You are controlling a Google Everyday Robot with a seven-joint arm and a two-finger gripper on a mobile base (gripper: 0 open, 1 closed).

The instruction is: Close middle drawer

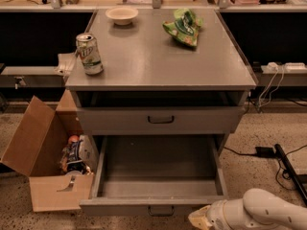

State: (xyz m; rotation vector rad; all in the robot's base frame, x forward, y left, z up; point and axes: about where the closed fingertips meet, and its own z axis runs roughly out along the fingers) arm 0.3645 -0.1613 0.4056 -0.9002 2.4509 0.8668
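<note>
The middle drawer [160,169] stands pulled far out of the grey cabinet [158,56], its front low and nearest us, so we judge it needs a straight push back. The gripper [200,218] sits just right of the drawer's handle [160,210], close against the front, seemingly placed to press it. We cannot tell whether it touches, but its jaws are closed.

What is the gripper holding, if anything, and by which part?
Nothing. The gripper is at the bottom edge, right of the grey metal middle drawer's dark bar handle, which is free.
</note>
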